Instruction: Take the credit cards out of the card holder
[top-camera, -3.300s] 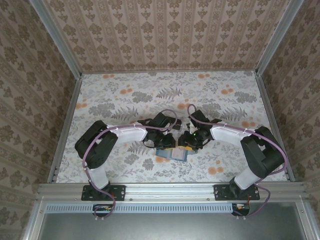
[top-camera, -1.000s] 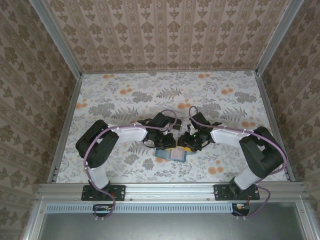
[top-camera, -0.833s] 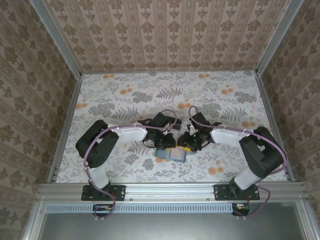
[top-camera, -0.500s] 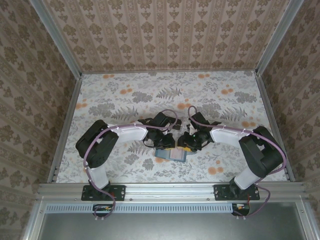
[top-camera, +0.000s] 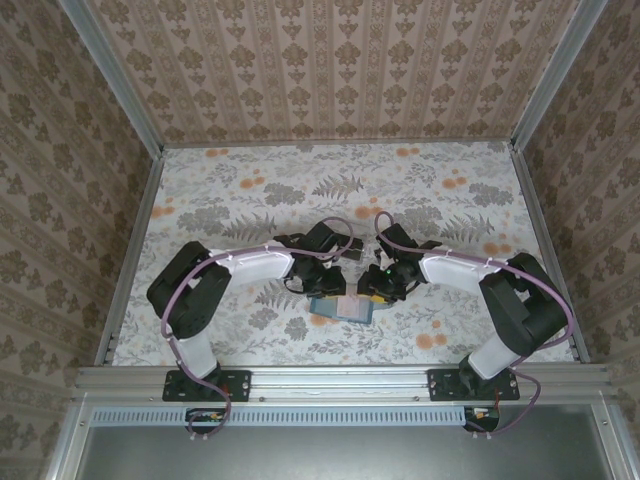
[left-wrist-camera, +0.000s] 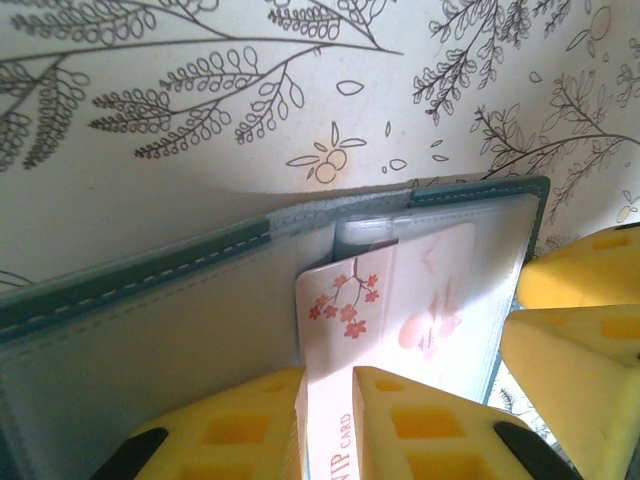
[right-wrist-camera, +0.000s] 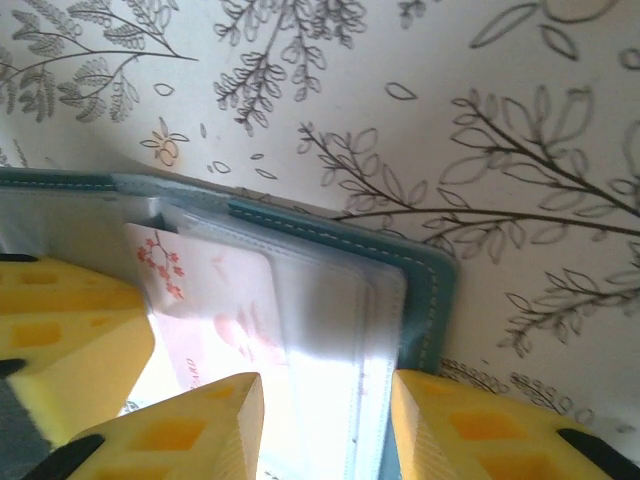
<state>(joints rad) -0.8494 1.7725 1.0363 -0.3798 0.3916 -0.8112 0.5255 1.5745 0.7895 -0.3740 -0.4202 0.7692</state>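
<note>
Standing by table, counting.

Arms: two reaching in, left arm (top-camera: 250, 265) and right arm (top-camera: 460, 268), meeting at centre of overhead frame.

Grippers: two, left gripper (left-wrist-camera: 328, 385) and right gripper (right-wrist-camera: 325, 400).

Card holder (top-camera: 340, 308): one, lying open at centre.

Pink card (left-wrist-camera: 400, 290): one showing, blossom print facing up.

Yellow pads (left-wrist-camera: 230, 430): four showing in left wrist frame, two along bottom edge and two at right edge; four showing in right wrist frame.

Clear sleeves (right-wrist-camera: 340, 330): several overlapping, too blurred for counting.
</note>
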